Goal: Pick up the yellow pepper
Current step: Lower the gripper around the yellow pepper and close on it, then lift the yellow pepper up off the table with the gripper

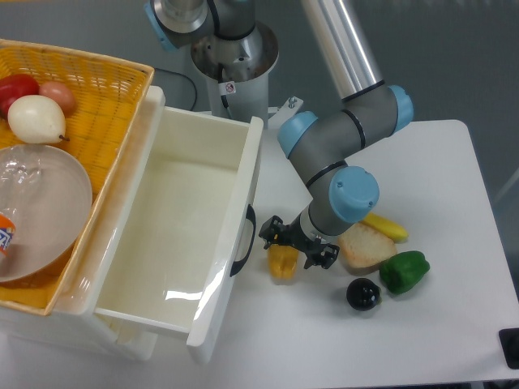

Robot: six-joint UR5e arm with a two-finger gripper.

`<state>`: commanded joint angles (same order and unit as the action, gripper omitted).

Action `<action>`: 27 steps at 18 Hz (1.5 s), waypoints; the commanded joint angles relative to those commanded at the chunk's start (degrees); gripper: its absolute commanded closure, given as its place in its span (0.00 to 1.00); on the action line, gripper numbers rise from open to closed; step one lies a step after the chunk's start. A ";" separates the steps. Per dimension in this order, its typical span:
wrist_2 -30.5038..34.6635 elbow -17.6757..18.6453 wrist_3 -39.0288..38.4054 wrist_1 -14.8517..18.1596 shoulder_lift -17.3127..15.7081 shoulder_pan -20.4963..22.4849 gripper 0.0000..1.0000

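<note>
Right now the gripper (297, 245) sits low over the yellow pepper (282, 262), its 2 jaws spread wide on the pepper's left and right, the pepper on the table (454, 186) just right of the open drawer (174, 235).

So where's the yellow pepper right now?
The yellow pepper sits on the white table, right under the gripper, between the open drawer's front and the bread slice.

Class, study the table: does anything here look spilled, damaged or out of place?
Nothing stands out. The pepper, bread, banana and green pepper lie intact on the table; the drawer stands open, empty.
</note>
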<state>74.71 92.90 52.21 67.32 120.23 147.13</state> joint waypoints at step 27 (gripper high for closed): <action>0.26 -3.50 0.09 -0.97 0.09 0.70 0.92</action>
<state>74.97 89.40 52.30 66.35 120.32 147.83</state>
